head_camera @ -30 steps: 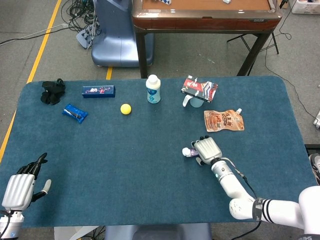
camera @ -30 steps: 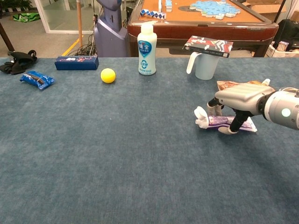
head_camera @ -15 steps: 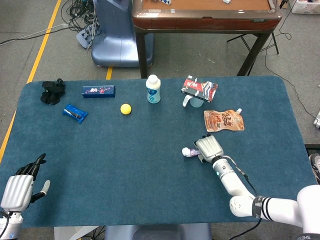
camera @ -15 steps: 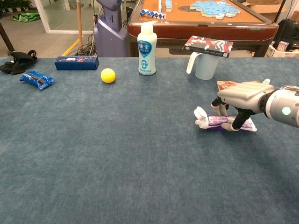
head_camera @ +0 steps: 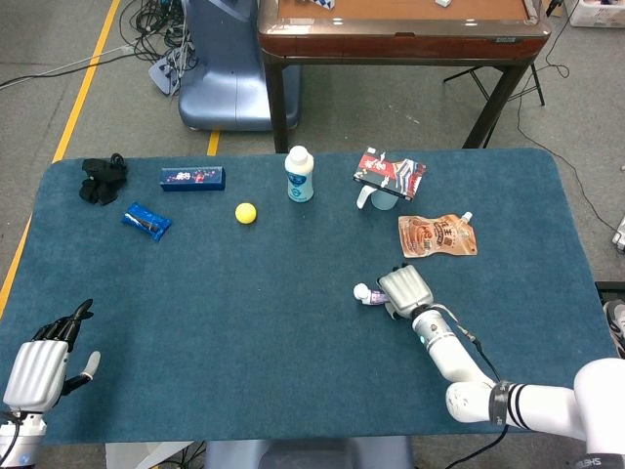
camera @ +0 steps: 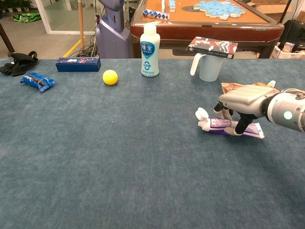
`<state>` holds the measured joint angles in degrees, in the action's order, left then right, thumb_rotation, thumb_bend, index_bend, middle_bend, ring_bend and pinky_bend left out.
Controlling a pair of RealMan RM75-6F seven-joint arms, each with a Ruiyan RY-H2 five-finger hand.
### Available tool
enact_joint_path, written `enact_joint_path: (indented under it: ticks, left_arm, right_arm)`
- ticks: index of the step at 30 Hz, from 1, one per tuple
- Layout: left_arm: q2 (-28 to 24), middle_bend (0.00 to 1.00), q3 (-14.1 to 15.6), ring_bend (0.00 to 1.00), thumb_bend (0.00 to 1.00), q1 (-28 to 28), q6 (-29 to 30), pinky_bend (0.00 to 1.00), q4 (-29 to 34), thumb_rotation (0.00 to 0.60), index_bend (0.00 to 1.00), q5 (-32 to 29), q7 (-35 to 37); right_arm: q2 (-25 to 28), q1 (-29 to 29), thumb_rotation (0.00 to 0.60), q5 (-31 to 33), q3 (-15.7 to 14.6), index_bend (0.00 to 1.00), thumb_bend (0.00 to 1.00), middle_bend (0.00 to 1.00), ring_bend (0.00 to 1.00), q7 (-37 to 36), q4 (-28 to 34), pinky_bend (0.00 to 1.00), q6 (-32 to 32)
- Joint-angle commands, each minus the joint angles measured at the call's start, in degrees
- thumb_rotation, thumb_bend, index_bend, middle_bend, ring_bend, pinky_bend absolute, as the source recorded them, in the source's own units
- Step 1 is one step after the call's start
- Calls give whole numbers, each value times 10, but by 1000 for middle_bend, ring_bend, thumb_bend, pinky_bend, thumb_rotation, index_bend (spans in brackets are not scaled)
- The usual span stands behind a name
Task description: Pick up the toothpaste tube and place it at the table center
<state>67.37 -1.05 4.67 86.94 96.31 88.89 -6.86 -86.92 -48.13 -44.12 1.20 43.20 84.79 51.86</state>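
**Toothpaste tube under the right hand, right of table middle**

We find the toothpaste tube (camera: 228, 126) on the blue table (head_camera: 293, 322), right of centre, white cap pointing left. Its purple label carries print we cannot read. The right hand (camera: 243, 104) sits over it, fingers (camera: 241, 125) curled down around the tube body; we cannot tell whether the tube is lifted clear of the cloth.

Just behind the hand lies an orange spouted pouch (head_camera: 437, 235), its lettering illegible. Further back stands a pale mug (camera: 208, 67) with a book (camera: 213, 46) laid flat across its rim. A white bottle (camera: 149, 50) with a blue label bears Chinese characters. Left of it sit a yellow ball (camera: 110, 77), a blue box (camera: 77, 63), a blue wrapped packet (camera: 37, 80) and a black cloth (camera: 16, 63).

The left hand (head_camera: 44, 360) hovers above the near-left table edge, fingers apart, holding nothing.
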Motion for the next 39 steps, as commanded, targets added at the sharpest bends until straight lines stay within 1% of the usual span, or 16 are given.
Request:
enact_joint_path:
  ticks: [1,4,6,9,12,14,17,21,24,26,29,34,39]
  left_arm:
    - [-3,225,-1,238,359,3,-4,270,1,600,0,0,0]
    - [-12,225,-4,238,359,14,-17,270,5,600,0,3,1]
    - [-20,225,-7,239,359,26,-31,270,8,600,0,8,5]
    - [-36,225,-13,244,359,53,-62,274,14,600,0,21,17]
    - [-57,231,-19,262,359,90,-104,307,22,600,0,36,33]
    - [-70,281,-23,316,359,115,-134,358,29,600,0,46,40]
    - [-89,376,-29,439,359,160,-188,457,42,600,0,60,61]
    - [-107,467,-38,530,359,222,-262,575,53,600,0,71,88]
    - [-104,527,-44,611,359,262,-303,678,54,600,0,78,93]
    - [-100,559,-48,667,359,282,-323,740,55,600,0,80,96]
    - [-95,632,-52,736,378,315,-358,804,64,600,0,79,102]
    - [-85,719,-57,805,442,362,-404,858,79,600,0,79,93]
    - [-68,747,-61,838,463,392,-435,884,88,600,0,64,76]
  right_arm:
    - [-1,0,600,-5,1,577,475,568,370,-8,0,277,-2]
    - [6,0,600,-17,2,654,511,628,437,-20,6,303,-6]
    - [16,-1,600,-30,6,703,561,664,477,-32,17,318,-11]
    - [40,-8,600,-49,12,746,592,696,514,-48,43,338,-25]
    - [72,-23,600,-56,17,774,625,717,545,-49,78,361,-47]
    - [96,-37,600,-52,24,785,643,725,559,-50,104,371,-65]
    - [137,-66,600,-39,36,804,656,740,582,-44,146,394,-93]
    - [185,-113,600,-10,44,820,660,753,603,-26,193,415,-123]
    - [202,-147,600,16,44,829,660,761,615,-12,211,425,-132]
    - [206,-167,600,32,41,834,660,764,621,-4,216,427,-136]
    - [204,-197,600,57,36,845,660,772,632,3,219,431,-141]
    - [185,-237,600,87,25,858,660,785,649,7,207,432,-141]
    - [166,-265,600,105,11,863,660,788,655,6,196,432,-139]
